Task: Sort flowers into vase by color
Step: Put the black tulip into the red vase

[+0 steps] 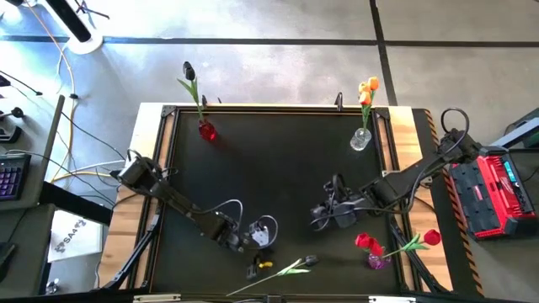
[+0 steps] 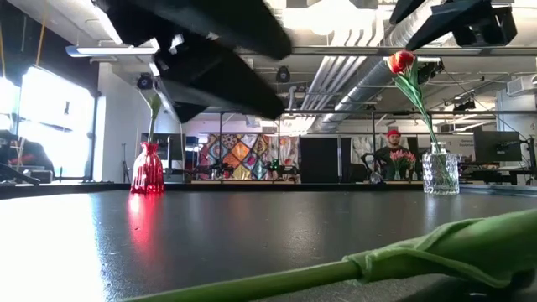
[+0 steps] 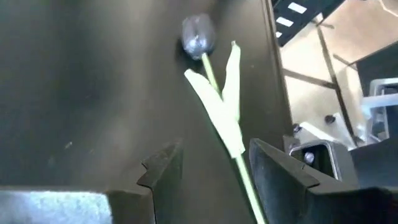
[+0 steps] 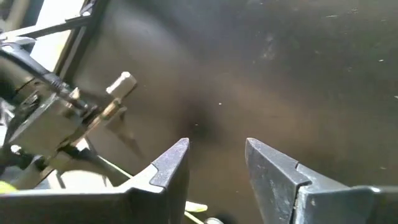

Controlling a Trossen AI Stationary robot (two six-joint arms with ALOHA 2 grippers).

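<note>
The last loose flower, a black-headed artificial tulip with a long thin green stem and pale leaves [image 1: 290, 268], lay flat on the dark table [image 1: 278, 160] close to its near edge, its head [image 3: 198, 35] pointing away from our left claw. In the left wrist view the stem ran between that claw's two fingers without touching either.

Our left claw [image 1: 263, 238] hung just above the stem with its jaws wide and nothing in them. Our right claw [image 1: 333, 215] waited near the table's middle, also spread and empty.

Around the table stood three vases. A red glass vase [image 1: 206, 130] at the far left already held one black tulip [image 1: 189, 71]. A clear glass vase [image 1: 360, 139] at the far right held orange tulips [image 1: 367, 89]. A purple vase [image 1: 376, 260] at the near right held red tulips [image 1: 364, 241].

We judged the step in hand to be the pick-up of this black tulip, bound for the red vase. To do it well, we should lower the left claw straight down, close on the bare stem below the leaves, not on the soft leaf, and lift level so the head would not drag.
</note>
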